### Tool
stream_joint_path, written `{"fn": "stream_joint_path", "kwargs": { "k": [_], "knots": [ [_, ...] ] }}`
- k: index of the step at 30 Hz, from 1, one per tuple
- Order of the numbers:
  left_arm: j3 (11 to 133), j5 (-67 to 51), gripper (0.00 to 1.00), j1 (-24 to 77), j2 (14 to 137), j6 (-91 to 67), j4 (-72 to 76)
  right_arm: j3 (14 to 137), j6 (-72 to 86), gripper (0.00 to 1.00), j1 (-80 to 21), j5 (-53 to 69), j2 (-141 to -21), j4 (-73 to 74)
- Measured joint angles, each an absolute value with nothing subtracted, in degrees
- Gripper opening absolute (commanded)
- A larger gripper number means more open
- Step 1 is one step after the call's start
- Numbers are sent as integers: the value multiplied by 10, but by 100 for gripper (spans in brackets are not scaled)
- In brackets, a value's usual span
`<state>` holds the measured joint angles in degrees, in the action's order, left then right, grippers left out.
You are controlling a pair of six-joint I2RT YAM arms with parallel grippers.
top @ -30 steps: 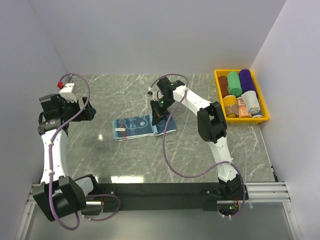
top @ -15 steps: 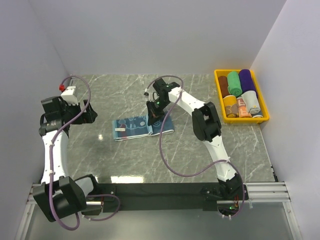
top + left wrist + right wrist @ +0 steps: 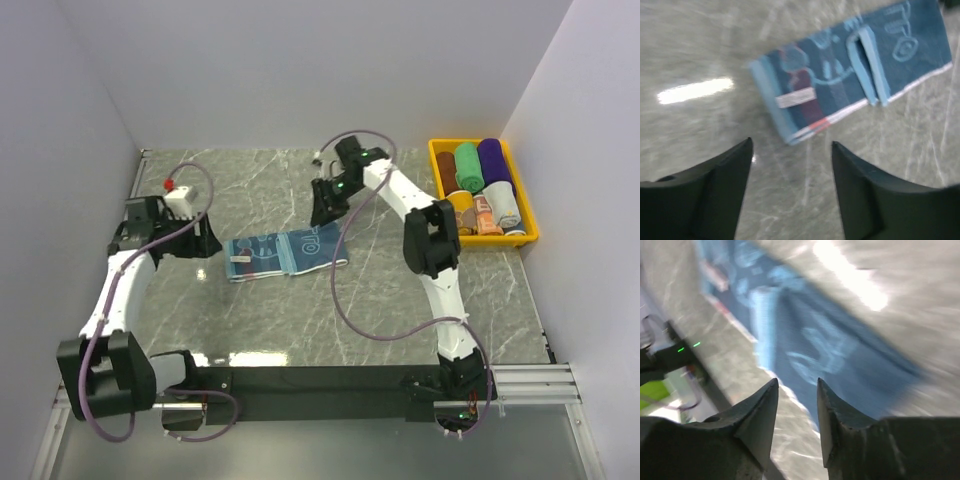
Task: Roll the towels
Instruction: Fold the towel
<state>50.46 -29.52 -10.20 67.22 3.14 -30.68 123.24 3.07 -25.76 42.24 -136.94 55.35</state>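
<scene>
Towel [image 3: 285, 252], blue with pale print, lies flat on the table [image 3: 250, 320] as a long folded strip, well to the left of the bin [image 3: 497, 241]. A narrow raised fold crosses the strip near its middle. A small white label [image 3: 796, 97] sits near the end farthest from the bin.

Inside the bin, more towels are packed as short rolls: green [image 3: 467, 165], purple [image 3: 491, 160], brown [image 3: 447, 172], orange [image 3: 460, 210] and grey [image 3: 503, 203] among them.

The right pincer [image 3: 322, 210] hangs over the strip's bin-side end, toward its far edge. The right wrist view, blurred, shows the towel [image 3: 830, 355] below the right pincer [image 3: 796, 386]. Its jaws stand a little apart, with nothing between them.

The left pincer [image 3: 205, 243] is near the end of the strip farthest from the bin, apart from the cloth. In the left wrist view the towel [image 3: 850, 75] lies ahead of the left pincer [image 3: 791, 150]. Its jaws are spread wide and empty, with bare table between them.
</scene>
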Motion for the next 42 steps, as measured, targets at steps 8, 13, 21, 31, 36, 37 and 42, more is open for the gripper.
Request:
{"fn": "stream_joint_path", "kwargs": {
  "k": [8, 13, 21, 31, 36, 37, 42],
  "knots": [
    [506, -291, 39, -3, 814, -13, -288, 1232, -31, 31, -203, 325, -1360, 562],
    [563, -289, 30, 0, 934, -18, -297, 1190, -51, 22, -218, 300, -1363, 553],
    [703, -268, 14, 14, 1079, -1, -320, 1025, -57, 9, -225, 332, -1310, 520],
    [990, -262, 38, 17, 1243, 62, -385, 865, -70, 31, -271, 491, -1220, 544],
    [907, -267, 42, 15, 1139, 66, -387, 920, -71, 36, -220, 486, -1213, 549],
    [876, -268, 42, 15, 1108, 66, -387, 928, -70, 37, -208, 475, -1210, 546],
    [767, -271, 44, 14, 1015, 52, -385, 970, -69, 41, -202, 423, -1213, 540]
  ]
}}
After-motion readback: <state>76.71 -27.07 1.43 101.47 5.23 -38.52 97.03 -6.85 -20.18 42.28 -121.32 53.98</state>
